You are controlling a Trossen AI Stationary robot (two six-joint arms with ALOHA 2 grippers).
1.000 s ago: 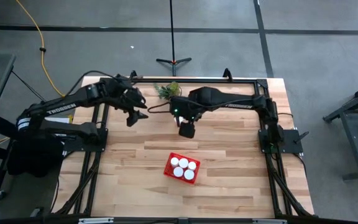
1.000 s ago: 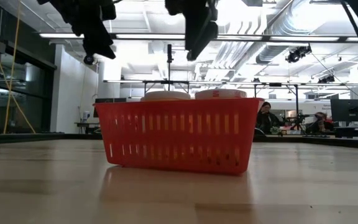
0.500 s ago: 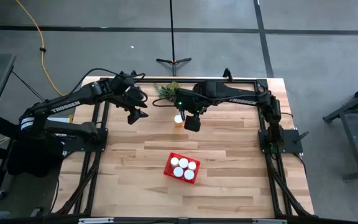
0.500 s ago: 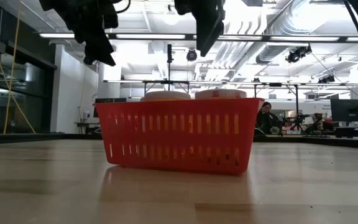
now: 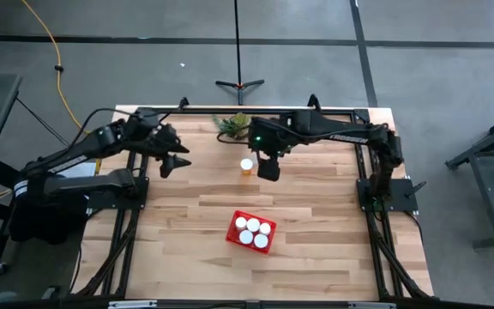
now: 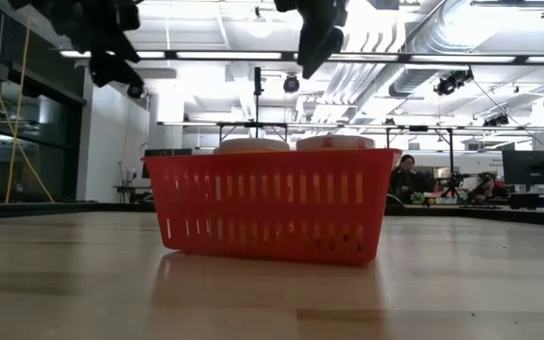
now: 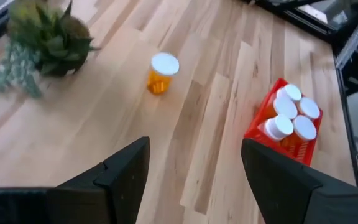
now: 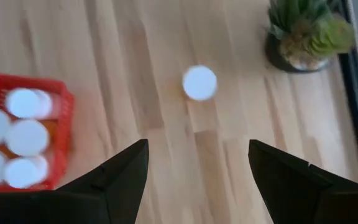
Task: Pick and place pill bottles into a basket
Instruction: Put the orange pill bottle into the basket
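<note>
Beyond wooden table, grey taped floor

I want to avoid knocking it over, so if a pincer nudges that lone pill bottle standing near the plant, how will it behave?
The lone pill bottle stands upright and narrow, so it probably tips easily. Its round body would likely roll across the smooth table once down. It looks like small, light plastic, so even a slight touch may shift it.

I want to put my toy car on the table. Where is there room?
There is lots of bare wood around the red basket, on both sides and along the near edge. It is crowded at the back, where a pill bottle, the potted plant and both claws sit.
</note>
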